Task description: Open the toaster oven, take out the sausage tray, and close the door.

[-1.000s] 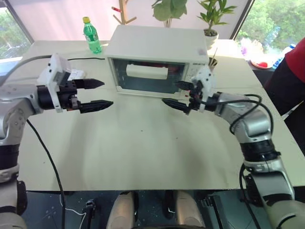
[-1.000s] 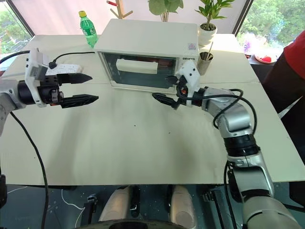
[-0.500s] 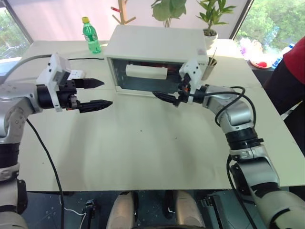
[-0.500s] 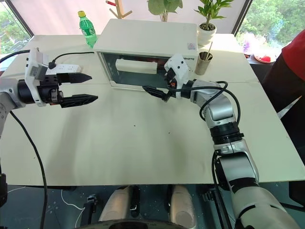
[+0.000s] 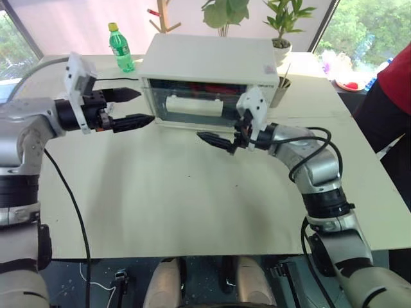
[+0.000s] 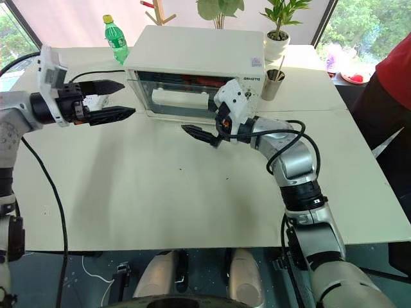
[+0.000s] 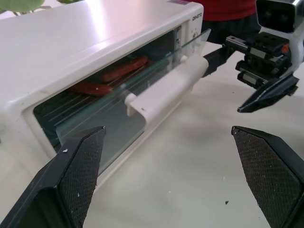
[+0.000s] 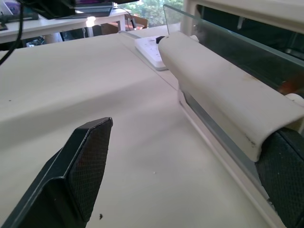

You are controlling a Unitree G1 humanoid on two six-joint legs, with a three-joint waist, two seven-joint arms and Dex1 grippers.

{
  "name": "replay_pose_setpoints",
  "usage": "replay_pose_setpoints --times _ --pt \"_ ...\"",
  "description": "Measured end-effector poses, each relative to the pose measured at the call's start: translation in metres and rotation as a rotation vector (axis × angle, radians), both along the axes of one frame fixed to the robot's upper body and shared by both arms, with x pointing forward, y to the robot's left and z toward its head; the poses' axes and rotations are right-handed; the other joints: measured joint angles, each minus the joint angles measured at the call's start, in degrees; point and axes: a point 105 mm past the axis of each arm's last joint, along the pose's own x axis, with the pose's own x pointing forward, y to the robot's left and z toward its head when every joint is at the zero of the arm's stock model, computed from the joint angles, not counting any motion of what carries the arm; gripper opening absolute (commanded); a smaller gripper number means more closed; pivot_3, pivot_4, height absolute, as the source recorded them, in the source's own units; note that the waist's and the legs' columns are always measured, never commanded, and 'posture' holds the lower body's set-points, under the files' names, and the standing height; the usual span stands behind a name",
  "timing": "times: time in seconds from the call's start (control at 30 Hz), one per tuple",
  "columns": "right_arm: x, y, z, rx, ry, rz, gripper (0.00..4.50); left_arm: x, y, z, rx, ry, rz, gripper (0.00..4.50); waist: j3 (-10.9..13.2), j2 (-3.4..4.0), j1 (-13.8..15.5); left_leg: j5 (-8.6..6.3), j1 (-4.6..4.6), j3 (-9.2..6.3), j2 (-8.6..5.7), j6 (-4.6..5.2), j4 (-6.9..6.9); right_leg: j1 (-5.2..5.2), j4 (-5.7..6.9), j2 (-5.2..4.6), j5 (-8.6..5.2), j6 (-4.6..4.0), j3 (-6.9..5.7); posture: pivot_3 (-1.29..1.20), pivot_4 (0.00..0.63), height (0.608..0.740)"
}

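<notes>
From the head views, the toaster oven (image 5: 209, 77) sits at the far middle of the desk (image 5: 192, 199). The right claw (image 6: 204, 130) hangs just in front of the door (image 6: 183, 97), spread wide and holding nothing. The left claw (image 5: 128, 108) hovers off the oven's left end, likewise wide apart and empty.

In the left wrist view, the door stands ajar, tipped outward at the top, with its long white bar handle (image 7: 164, 90) straight ahead of this claw. Behind the glass, two reddish sausages (image 7: 111, 78) lie on the sausage tray, whose metal is hard to make out.

In the right wrist view, one finger (image 8: 285, 171) of the right claw is hooked behind the handle's end, so the handle lies between the open fingers.

The handle looks stiff, smooth plastic, so it may slip; mid-bar seems the best hold. The glass pane is fragile. The thin tray is probably light but greasy, best taken by its front rim.
</notes>
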Motion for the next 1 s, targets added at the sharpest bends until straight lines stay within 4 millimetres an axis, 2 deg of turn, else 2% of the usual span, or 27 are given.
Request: replay_pose_setpoints --times 0.13,0.2,0.23,0.4,0.47,0.87,1.0 --pt "-0.008 0.002 -0.011 0.014 0.031 -0.015 4.48 0.008 -0.007 0.011 -0.014 -0.013 -0.022 4.5 0.0 -0.01 0.1 0.0 0.0 0.0 0.0 0.0 0.01 0.0 0.0 0.02 0.0 0.0 0.0 0.0 0.15 0.717" --pt "-0.01 0.002 -0.015 0.021 0.044 -0.022 4.5 0.012 -0.009 0.014 -0.012 -0.025 -0.029 3.95 0.0 -0.01 0.0 0.0 0.01 0.0 0.0 0.0 0.01 0.0 0.0 0.02 0.0 0.0 0.01 0.0 0.15 0.717" --pt "-0.011 0.002 -0.016 0.024 0.046 -0.03 4.5 0.014 -0.01 0.015 -0.015 -0.023 -0.031 3.6 0.0 -0.01 0.1 0.0 0.0 -0.01 0.0 0.0 0.01 0.0 0.0 0.04 0.0 0.0 0.01 0.0 0.15 0.717" --pt "-0.016 0.0 -0.026 0.035 0.07 -0.059 4.5 0.026 -0.011 0.013 0.012 -0.019 -0.039 0.98 0.0 -0.02 0.1 0.0 0.0 -0.01 0.01 0.0 0.01 0.0 0.0 0.07 0.0 0.0 0.0 0.0 0.15 0.717" --pt "-0.019 0.0 -0.033 0.04 0.092 -0.066 4.5 0.033 -0.01 0.012 0.047 -0.029 -0.034 0.06 0.0 -0.02 0.2 0.0 -0.01 -0.01 0.01 0.0 0.02 0.0 0.0 0.07 0.0 0.0 0.0 0.0 0.15 0.717" --pt "-0.024 -0.001 -0.039 0.045 0.116 -0.087 4.5 0.059 -0.012 -0.018 0.224 -0.041 -0.03 0.06 0.0 -0.03 0.1 0.0 -0.02 -0.02 0.01 0.01 0.04 -0.01 0.0 0.08 0.0 0.0 0.0 0.0 0.15 0.717" --pt "-0.022 -0.001 -0.038 0.046 0.112 -0.096 4.5 0.06 -0.018 -0.014 0.185 -0.012 -0.058 0.06 0.0 -0.06 0.1 0.0 -0.11 -0.03 0.02 0.01 0.09 -0.06 0.0 0.08 0.0 0.0 0.0 0.0 0.15 0.717"
